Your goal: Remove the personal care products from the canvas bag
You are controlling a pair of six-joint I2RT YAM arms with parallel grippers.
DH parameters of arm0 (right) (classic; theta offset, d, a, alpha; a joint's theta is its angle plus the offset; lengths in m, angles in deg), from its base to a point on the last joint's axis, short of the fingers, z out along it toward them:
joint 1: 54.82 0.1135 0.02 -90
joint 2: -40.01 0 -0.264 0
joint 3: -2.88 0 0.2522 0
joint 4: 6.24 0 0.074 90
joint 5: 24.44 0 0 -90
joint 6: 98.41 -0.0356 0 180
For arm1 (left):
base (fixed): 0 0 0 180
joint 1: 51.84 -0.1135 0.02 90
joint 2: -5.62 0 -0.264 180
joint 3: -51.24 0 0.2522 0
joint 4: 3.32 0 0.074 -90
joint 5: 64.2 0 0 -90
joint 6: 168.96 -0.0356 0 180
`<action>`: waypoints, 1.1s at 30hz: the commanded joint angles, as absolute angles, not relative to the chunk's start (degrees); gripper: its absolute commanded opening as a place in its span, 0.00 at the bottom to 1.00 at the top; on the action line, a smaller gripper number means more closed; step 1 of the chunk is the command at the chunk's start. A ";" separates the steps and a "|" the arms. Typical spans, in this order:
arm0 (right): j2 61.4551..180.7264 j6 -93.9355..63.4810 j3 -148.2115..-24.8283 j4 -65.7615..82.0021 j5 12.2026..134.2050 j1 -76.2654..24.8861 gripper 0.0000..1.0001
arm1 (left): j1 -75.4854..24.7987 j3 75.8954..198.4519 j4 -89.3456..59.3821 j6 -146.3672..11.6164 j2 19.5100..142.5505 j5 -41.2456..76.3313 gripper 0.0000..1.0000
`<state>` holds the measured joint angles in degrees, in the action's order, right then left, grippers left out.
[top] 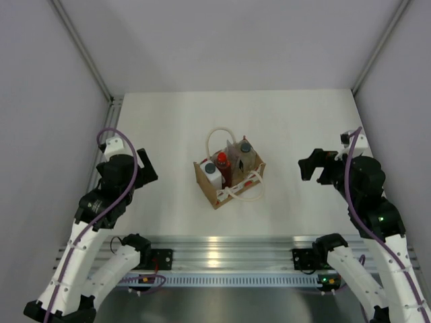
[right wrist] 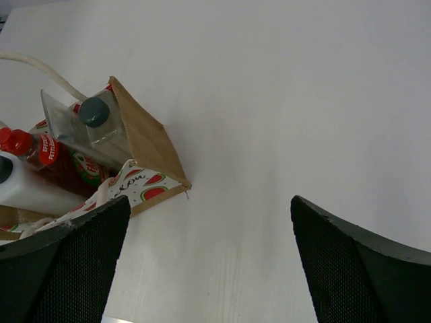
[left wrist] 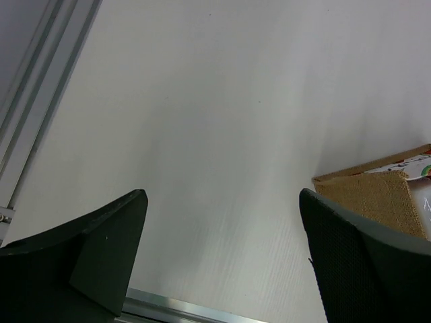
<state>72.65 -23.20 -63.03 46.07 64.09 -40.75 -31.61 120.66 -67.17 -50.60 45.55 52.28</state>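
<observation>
The canvas bag (top: 217,194) stands upright mid-table, tan, with white rope handles (top: 213,136). Inside it stand a white bottle with a grey cap (top: 211,172), a red bottle with a red cap (top: 221,164) and a clear bottle with a dark cap (top: 246,149). The right wrist view shows the bag (right wrist: 145,140), the clear bottle (right wrist: 94,114), the red one (right wrist: 52,153) and the white one (right wrist: 27,192). My left gripper (top: 144,168) (left wrist: 222,198) hangs open left of the bag, a corner of the bag (left wrist: 377,195) at its right. My right gripper (top: 312,166) (right wrist: 210,202) hangs open to the right of it. Both hold nothing.
An aluminium rail (top: 222,245) runs along the near table edge by the arm bases. Grey walls close in the table on the left, right and back, with a metal frame rail (left wrist: 27,114) at the left edge.
</observation>
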 commanded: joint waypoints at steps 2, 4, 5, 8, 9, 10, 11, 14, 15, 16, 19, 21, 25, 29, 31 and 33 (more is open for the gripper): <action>72.00 -23.71 -63.27 41.89 63.54 -41.11 1.00 | -31.89 120.20 -64.55 -50.39 45.79 53.05 0.99; 72.44 -23.71 -63.01 41.19 64.85 -41.19 1.00 | -31.89 120.11 -64.55 -50.22 45.62 53.22 0.99; 72.79 -24.31 -62.83 40.66 66.95 -41.19 1.00 | -31.98 120.02 -64.55 -50.21 45.61 53.31 0.99; 74.89 -26.68 -61.16 36.89 72.30 -41.11 0.99 | -31.89 119.94 -64.55 -50.13 45.88 53.49 0.99; 75.86 -27.30 -60.99 35.14 74.07 -41.11 0.99 | -31.98 119.94 -64.55 -50.13 46.05 53.58 0.99; 78.31 -28.09 -60.90 34.25 76.00 -40.93 1.00 | -31.89 119.94 -64.55 -50.04 46.31 53.58 0.99; 79.64 -29.32 -60.81 32.85 79.94 -40.67 0.99 | -31.89 119.94 -64.55 -50.13 46.40 53.58 0.99; 85.43 -28.55 -62.30 28.98 80.43 -34.97 0.94 | -31.89 119.94 -64.55 -50.04 46.41 53.58 0.99; 86.84 -27.58 -64.39 28.97 78.33 -32.34 0.93 | -31.89 119.85 -64.55 -50.04 46.58 53.58 0.99; 90.60 -26.62 -66.06 30.88 75.35 -27.10 0.89 | -31.89 119.85 -64.55 -50.04 46.58 53.58 0.99; 98.70 -23.01 -72.39 34.58 63.83 -18.21 0.77 | -31.98 119.76 -64.55 -49.86 46.67 53.75 0.99; 102.57 -21.08 -76.43 37.31 58.20 -14.93 0.72 | -31.89 119.76 -64.46 -49.86 46.84 53.75 0.99; 111.70 -19.49 -81.19 38.29 54.05 -10.09 0.61 | -31.89 119.67 -64.63 -49.95 47.28 53.58 0.99; 116.47 -17.47 -83.92 38.37 52.21 -9.82 0.46 | -31.89 119.50 -64.55 -49.86 47.28 53.58 0.99; 118.14 -16.68 -85.24 38.90 51.33 -9.90 0.44 | -31.98 119.58 -64.55 -49.78 47.28 53.49 0.99; 119.02 -16.50 -86.03 39.69 50.18 -10.08 0.43 | -31.89 119.58 -64.55 -49.86 47.37 53.58 0.99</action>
<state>118.40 -18.48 -82.30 37.59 54.25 -10.59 -31.61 119.61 -66.80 -50.36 47.16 52.50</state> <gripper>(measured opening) 0.435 0.987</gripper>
